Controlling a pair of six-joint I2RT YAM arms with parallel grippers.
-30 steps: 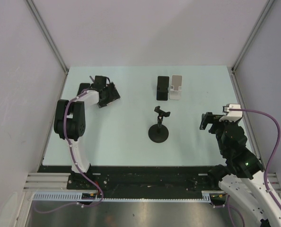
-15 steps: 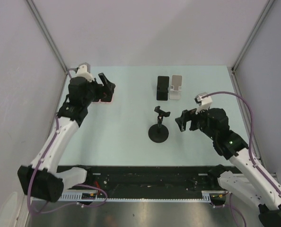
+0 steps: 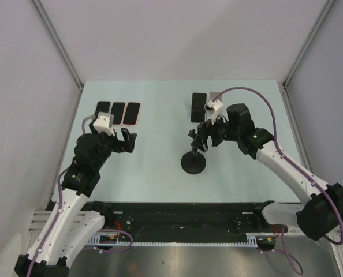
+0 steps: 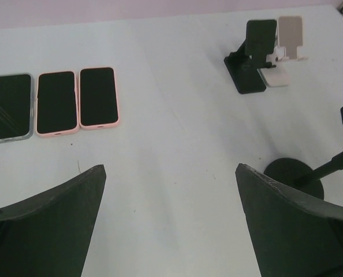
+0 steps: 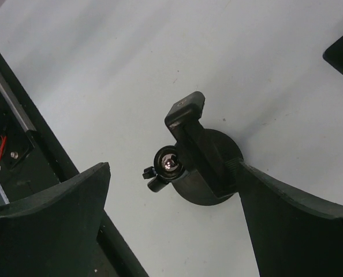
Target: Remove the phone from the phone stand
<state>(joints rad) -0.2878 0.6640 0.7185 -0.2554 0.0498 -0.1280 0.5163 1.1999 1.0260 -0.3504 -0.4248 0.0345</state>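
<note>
Phone (image 3: 198,105) — right end effector (image 3: 205,137) wide open

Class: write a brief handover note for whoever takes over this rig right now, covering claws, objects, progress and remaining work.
Left claw: open, empty, over the table.
Right claw: open, empty, above the clamp stand, which holds nothing.
Three phones lie flat far left.
Black stand carries no phone; white stand no phone either.
No phone left to remove; no grasp or lift remains.

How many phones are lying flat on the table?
3, in a row at the table's far left: grey-cased phone, middle pink phone, right pink phone. None sit on the far stands.
</note>
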